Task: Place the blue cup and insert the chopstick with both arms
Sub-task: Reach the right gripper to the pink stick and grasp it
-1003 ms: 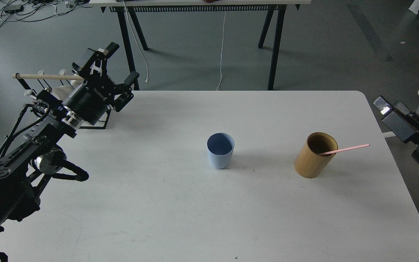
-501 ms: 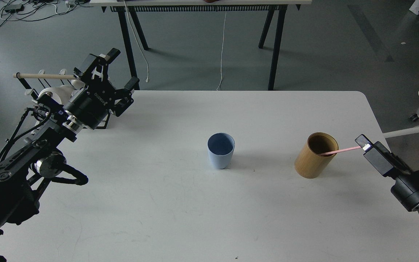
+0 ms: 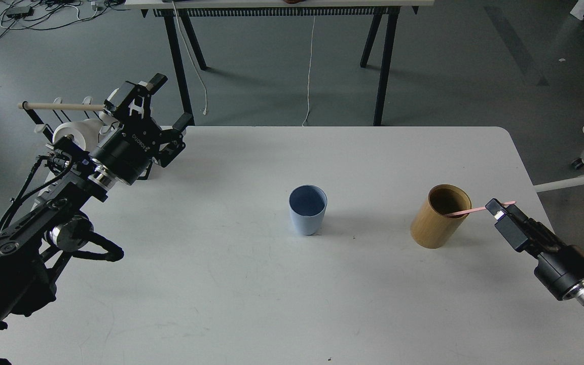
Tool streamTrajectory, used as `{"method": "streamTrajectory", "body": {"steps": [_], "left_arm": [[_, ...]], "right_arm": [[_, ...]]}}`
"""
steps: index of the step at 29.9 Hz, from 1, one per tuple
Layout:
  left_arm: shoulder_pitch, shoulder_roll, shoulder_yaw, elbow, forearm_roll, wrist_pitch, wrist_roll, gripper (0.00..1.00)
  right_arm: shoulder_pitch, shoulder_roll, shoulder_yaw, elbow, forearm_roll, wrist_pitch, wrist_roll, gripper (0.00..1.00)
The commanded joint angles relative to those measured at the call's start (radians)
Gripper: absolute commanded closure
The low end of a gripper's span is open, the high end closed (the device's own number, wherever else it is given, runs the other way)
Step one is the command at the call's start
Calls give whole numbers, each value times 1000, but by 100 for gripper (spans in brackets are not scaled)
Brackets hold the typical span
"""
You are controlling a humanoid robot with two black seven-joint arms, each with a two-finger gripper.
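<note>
Spanning gray floor (image 3: 449,61) — white table (image 3: 251,284)

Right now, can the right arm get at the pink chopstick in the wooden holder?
Probably yes. The right gripper is already at the free end of the pink chopstick, which sticks out of the wooden holder toward it, with nothing between. Whether its fingers have closed on it is unclear.
</note>
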Motion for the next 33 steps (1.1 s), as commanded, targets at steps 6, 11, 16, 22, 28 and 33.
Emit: {"method": "streamTrajectory", "body": {"steps": [6, 11, 16, 22, 28, 33], "left_arm": [[0, -18, 0, 21, 0, 0, 0, 2], [1, -18, -2, 29, 0, 0, 0, 2], [1, -33, 0, 46, 0, 0, 0, 2], [2, -35, -2, 52, 0, 0, 0, 2], [2, -36, -2, 53, 0, 0, 0, 2], [2, -36, 0, 60, -2, 0, 0, 2]], "right_arm": [[131, 2, -150, -55, -17, 0, 0, 44], [139, 17, -156, -72, -20, 0, 0, 55], [140, 25, -156, -71, -20, 0, 0, 63], [140, 25, -156, -69, -26, 0, 0, 74], [140, 25, -155, -68, -31, 0, 0, 81], [150, 25, -156, -68, -31, 0, 0, 91]]}}
